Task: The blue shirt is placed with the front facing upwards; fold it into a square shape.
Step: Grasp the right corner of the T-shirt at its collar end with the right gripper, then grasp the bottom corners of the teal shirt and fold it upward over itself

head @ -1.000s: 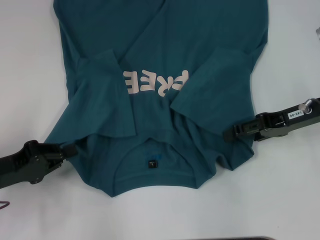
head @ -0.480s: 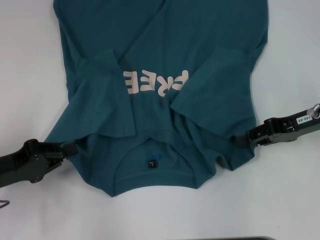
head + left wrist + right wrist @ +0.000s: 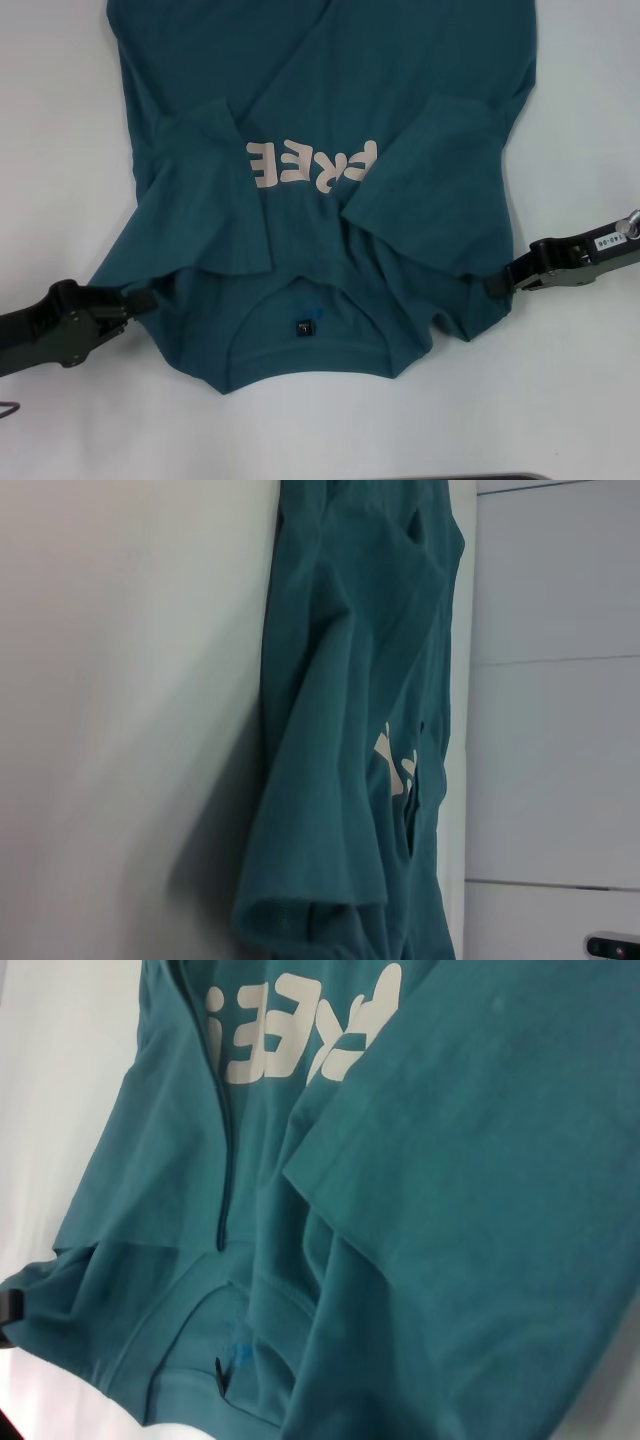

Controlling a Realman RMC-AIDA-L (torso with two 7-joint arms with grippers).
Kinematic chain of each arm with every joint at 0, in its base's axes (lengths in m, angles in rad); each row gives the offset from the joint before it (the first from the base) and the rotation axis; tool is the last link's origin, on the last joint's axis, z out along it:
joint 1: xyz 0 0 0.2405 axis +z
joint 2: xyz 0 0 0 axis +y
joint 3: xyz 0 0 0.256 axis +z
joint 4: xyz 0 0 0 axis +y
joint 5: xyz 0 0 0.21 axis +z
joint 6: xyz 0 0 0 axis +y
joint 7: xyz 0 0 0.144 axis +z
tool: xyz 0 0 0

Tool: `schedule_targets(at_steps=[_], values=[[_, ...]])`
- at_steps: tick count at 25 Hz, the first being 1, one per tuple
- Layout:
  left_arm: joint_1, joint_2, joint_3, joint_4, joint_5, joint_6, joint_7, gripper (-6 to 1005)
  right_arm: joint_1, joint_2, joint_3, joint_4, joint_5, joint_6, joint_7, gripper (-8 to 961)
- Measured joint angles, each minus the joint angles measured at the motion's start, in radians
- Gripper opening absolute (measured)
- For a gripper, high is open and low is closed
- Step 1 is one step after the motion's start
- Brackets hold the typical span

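Blue shirt (image 3: 400, 90): spread front-up across the white tabletop (image 3: 60, 150), collar end toward the robot, hem running out of the head view on the far side. Both sleeves already turned inward, left sleeve (image 3: 205, 190) and right sleeve (image 3: 430, 190) each covering one end of the pale lettering (image 3: 310, 165). Small dark neck tag (image 3: 302, 326) on the robot's side of the lettering, inside the collar.

Judged as mid-fold: sleeves in, body not yet doubled over.

Risks from here:
- Uneven lift of the two shoulders, hence a skewed fold and no square.
- Too quick a pull away from the lettering, hence folded sleeves sliding or flopping back open.
- Too shallow a pinch at the cloth edge, hence a dropped corner halfway.
- Bunched cloth on the robot's side of the lettering, near the right shoulder, likely to be trapped as a lump inside the next fold.

Left hand (image 3: 140, 297): low over the tabletop, left of the lettering and nearer the robot, tip touching the left shoulder edge, arm reaching in at a shallow slant. Spread or pinching cloth: cannot tell.

Right hand (image 3: 498, 284): right of the lettering and nearer the robot, tip just at the right shoulder edge, arm slanting down, pointing inward. Grip likewise impossible to tell.
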Motion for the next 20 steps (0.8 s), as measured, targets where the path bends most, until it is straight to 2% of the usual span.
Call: schedule_targets(at_steps=[3,5,9,11,20], values=[[-0.001,0.006,0.007,-0.002,0.006,0.011,0.000,11,-0.004,-0.008,-0.007,0.000,-0.001,-0.008,-0.003,84],[0.001,0.015,0.019,-0.005,0.009,0.025,0.000,11,-0.009,-0.022,-0.023,-0.003,-0.002,-0.027,-0.002,34],[0.009,0.039,0.034,-0.012,0.019,0.050,0.000,11,-0.027,-0.041,-0.037,-0.027,-0.009,-0.070,0.007,33],[0.012,0.046,0.035,-0.027,0.041,0.068,0.000,12,-0.042,-0.043,-0.033,-0.055,-0.026,-0.094,0.010,32],[0.007,0.049,0.061,-0.098,0.115,0.109,-0.022,12,-0.098,-0.048,-0.030,-0.112,-0.098,-0.147,0.021,32]])
